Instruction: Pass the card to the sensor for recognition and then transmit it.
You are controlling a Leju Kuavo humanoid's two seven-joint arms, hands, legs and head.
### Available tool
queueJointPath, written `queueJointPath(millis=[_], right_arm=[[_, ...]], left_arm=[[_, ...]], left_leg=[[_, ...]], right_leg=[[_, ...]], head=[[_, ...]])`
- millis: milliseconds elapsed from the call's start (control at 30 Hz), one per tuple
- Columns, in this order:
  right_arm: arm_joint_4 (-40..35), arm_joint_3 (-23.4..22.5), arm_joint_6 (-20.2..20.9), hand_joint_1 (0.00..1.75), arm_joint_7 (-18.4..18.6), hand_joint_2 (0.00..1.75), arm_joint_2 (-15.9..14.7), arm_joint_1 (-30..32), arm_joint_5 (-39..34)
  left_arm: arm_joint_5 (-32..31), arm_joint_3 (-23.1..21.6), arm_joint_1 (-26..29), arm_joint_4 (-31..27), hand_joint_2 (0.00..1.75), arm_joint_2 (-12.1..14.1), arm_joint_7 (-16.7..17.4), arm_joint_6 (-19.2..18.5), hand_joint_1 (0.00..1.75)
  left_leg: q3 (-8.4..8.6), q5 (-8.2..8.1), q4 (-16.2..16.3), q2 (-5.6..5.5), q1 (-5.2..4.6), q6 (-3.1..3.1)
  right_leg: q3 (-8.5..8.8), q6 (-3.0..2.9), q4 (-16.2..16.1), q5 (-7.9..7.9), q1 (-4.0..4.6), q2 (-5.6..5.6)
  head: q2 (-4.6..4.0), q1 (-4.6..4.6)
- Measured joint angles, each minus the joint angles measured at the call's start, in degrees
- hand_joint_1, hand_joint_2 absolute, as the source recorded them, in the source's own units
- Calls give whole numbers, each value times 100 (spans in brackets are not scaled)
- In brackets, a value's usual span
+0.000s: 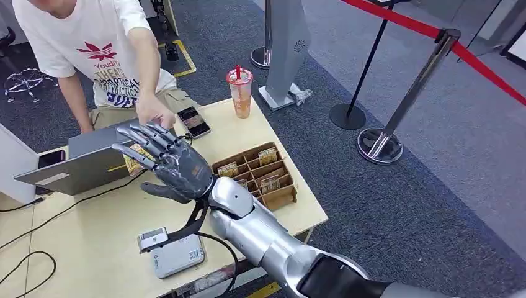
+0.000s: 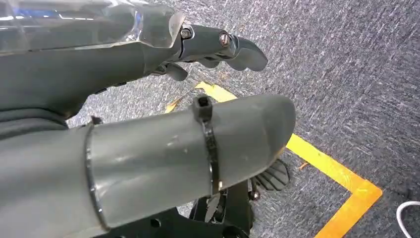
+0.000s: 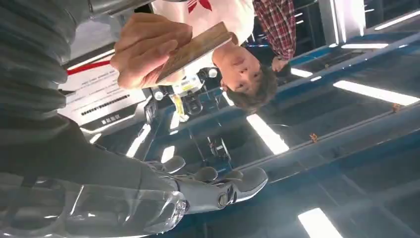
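Observation:
My right hand (image 1: 177, 164) is raised over the table's far left part, fingers spread and holding nothing. A person's hand (image 1: 155, 112) meets it there. In the right wrist view that person's hand (image 3: 143, 49) pinches the brown card (image 3: 195, 47), apart from my right hand (image 3: 74, 163) and its fingers (image 3: 223, 186). A corner of the card (image 1: 132, 160) peeks out under my fingers in the head view. The white sensor box (image 1: 177, 254) lies near the table's front edge. My left hand (image 2: 163, 144) hangs over the carpet, fingers apart and holding nothing.
A wooden divided box (image 1: 257, 174) with several cards stands right of my forearm. A grey laptop (image 1: 87, 161), two phones (image 1: 193, 121) and a drink cup (image 1: 239, 92) occupy the far side. Cables cross the wooden table (image 1: 93, 248). Stanchions (image 1: 379, 144) with red tape stand to the right.

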Motion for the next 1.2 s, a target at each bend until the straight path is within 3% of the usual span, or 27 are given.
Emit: queueJointPath(millis=[233,267,300,333,367,433,1200], right_arm=[[192,-72,0,0,118,175,-2,-100,280],[241,-72,0,7,160,175,-2,-121,282],[278,-72,0,31,201,175,-9,-136,283],[319,-72,0,82,240,175,-15,-151,282],[354,-72,0,143,271,175,-24,-165,278],[413,-72,0,171,293,175,-42,-182,274],[590,-24,-2,175,444,175,-157,-239,42]], left_arm=[[-4,0,-4,22,0,7,0,0,0],[-2,0,-2,28,0,11,0,0,0],[-2,0,-1,39,0,11,-2,0,0],[-2,0,-1,50,0,13,-2,0,0],[0,0,-1,50,0,13,-4,0,0],[2,0,-1,52,0,13,-17,2,0],[-4,0,-1,83,0,15,-131,63,0]], left_leg=[[0,0,0,0,-1,0],[0,0,0,0,-1,0],[0,0,0,0,-1,0],[0,0,0,0,-1,0],[0,0,0,0,-1,0],[0,0,0,0,-1,0],[0,0,0,0,-1,0]], right_leg=[[0,0,0,0,0,0],[0,0,0,0,0,0],[0,0,0,0,0,0],[0,0,0,0,0,0],[0,0,0,0,0,0],[0,0,0,0,0,0],[0,0,0,0,0,0]], head=[[0,0],[0,0],[0,0],[0,0],[0,0],[0,0],[0,0]])
